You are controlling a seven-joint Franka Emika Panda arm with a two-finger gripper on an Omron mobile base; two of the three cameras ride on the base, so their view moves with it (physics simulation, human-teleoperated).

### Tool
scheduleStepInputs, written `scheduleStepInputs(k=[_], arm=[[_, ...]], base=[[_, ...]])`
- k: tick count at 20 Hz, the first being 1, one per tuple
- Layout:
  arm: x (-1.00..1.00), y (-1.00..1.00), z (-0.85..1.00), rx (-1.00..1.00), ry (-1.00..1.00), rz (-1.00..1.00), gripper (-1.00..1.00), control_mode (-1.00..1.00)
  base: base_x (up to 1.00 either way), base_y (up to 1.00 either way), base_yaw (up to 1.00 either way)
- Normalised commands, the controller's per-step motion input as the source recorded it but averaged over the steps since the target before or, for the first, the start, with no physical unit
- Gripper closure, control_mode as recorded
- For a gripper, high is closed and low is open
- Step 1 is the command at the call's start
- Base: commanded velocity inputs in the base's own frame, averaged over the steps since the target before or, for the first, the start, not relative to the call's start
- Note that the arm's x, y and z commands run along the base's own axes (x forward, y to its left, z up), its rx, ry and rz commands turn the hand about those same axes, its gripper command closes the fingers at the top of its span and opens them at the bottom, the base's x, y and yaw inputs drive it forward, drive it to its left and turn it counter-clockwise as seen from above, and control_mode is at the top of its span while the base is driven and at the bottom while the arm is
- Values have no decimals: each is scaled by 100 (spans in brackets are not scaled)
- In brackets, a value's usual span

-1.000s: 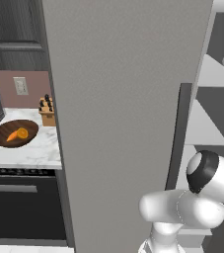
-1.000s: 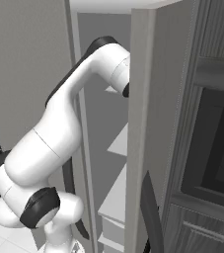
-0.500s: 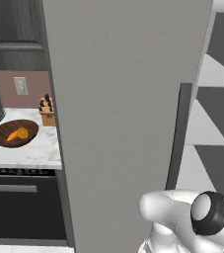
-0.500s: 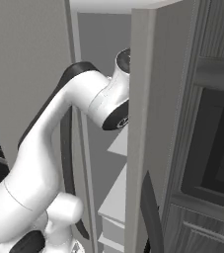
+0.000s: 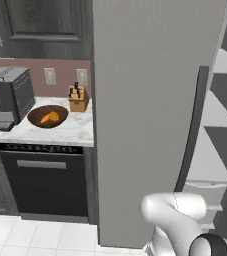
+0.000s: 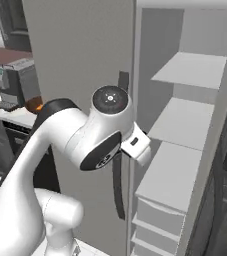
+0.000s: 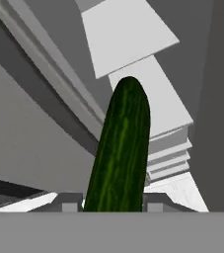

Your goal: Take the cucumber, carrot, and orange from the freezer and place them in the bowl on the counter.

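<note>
Since before, both base views have shifted — gripper [image 7: 112,203] apparently clamps the cucumber [image 7: 120,148].

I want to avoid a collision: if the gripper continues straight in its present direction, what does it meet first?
Probably the white shelves inside the freezer. The gripper holds the cucumber pointing at them, so the cucumber's tip would likely touch first, though depth is unclear.

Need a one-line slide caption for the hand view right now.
Gripper shut on the cucumber, which points toward the white shelves of the open freezer.

arm [image 6: 80,145] swung lower, out of freezer [image 6: 185,130]
</note>
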Motion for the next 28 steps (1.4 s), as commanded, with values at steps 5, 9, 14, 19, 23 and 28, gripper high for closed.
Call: scheduleStepInputs(k=[5, 9, 14, 19, 23, 28], arm=[[0, 0, 0, 0, 0, 0, 100, 100], [0, 0, 0, 0, 0, 0, 100, 100], [0, 0, 0, 0, 0, 0, 100, 100], [0, 0, 0, 0, 0, 0, 100, 100], [0, 0, 0, 0, 0, 0, 100, 100], [0, 0, 0, 0, 0, 0, 100, 100]], base=[[-83, 100, 30], [-9, 100, 23], [41, 100, 11], [87, 100, -7], [90, 100, -16], [100, 84, -22]])
